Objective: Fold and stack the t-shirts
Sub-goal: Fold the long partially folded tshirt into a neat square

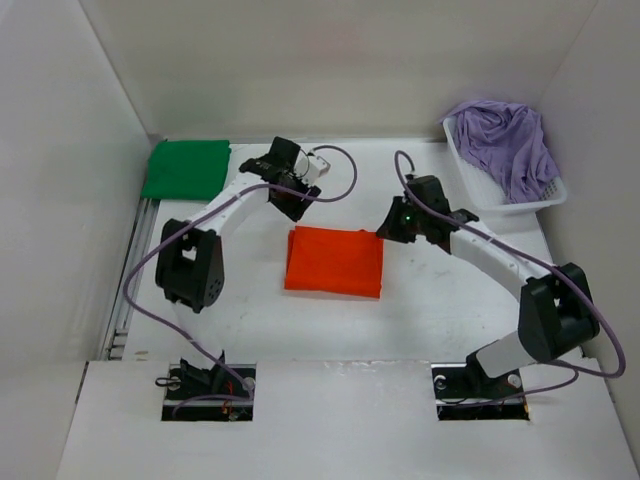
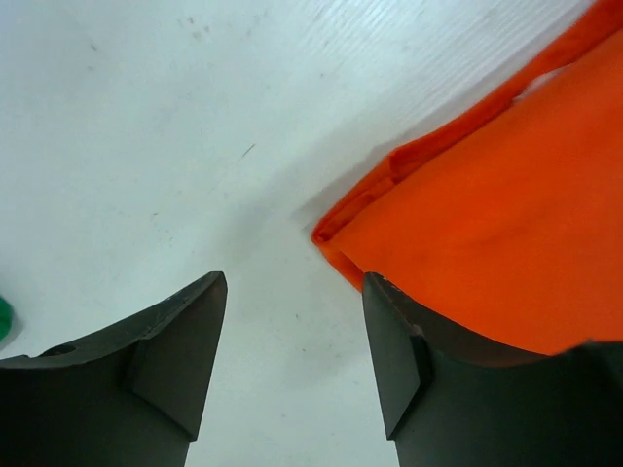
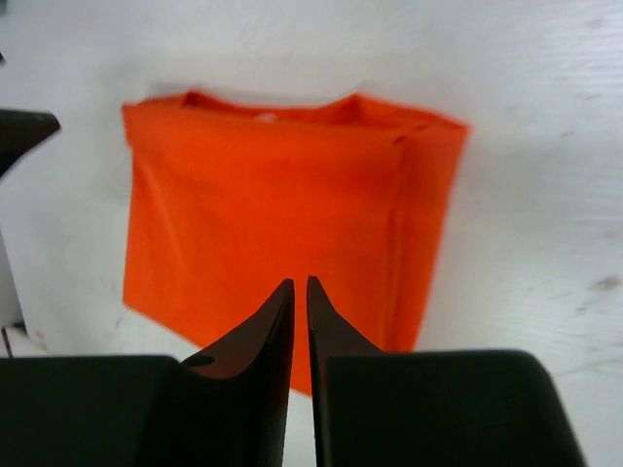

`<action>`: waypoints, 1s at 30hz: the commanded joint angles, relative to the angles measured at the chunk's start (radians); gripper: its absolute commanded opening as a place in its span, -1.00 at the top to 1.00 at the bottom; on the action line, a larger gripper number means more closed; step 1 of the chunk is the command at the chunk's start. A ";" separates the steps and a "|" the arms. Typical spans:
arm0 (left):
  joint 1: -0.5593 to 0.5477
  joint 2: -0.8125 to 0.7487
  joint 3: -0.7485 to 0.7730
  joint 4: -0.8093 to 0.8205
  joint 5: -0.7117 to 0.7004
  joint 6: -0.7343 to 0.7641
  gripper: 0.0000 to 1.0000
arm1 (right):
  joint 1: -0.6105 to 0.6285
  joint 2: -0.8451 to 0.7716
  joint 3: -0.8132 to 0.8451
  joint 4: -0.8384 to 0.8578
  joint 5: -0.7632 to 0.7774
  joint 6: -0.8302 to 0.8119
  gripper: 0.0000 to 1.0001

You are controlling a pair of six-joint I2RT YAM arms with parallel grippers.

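Orange t-shirt (image 1: 334, 262): soft matte cloth, folded to a neat, near-square slab. It lies flat at ctr of the white table (image 1: 430, 300), w/ layered folds showing along its edges and corners.

Green t-shirt (image 1: 186, 167): flat folded rectangle in the far-left corner, well apart from the orange one.

Purple t-shirt (image 1: 505, 140): crumpled, not folded, heaped in the white mesh basket (image 1: 466, 165) at far right and spilling over its rim.

Left gripper (image 2: 294, 282): dark angular fingers spread wide, nothing btwn them. It sits over bare table just beside a corner of the orange shirt. One finger overlaps the cloth edge in the wrist view; can't tell if it touches.

Right gripper (image 3: 301, 282): tapered tips pressed together w/ only a hairline slit, holding nothing, near the orange shirt's far-right corner.
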 commanded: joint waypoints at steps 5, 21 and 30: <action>-0.095 -0.212 -0.188 0.076 0.200 -0.085 -0.11 | 0.111 0.065 -0.012 0.060 0.047 0.053 0.82; -0.023 -0.149 -0.288 0.105 0.148 -0.096 -0.04 | 0.108 0.182 -0.030 0.084 0.094 0.068 0.86; 0.014 -0.278 -0.359 0.082 0.154 -0.154 -0.26 | 0.114 0.002 -0.087 -0.002 0.177 0.079 0.03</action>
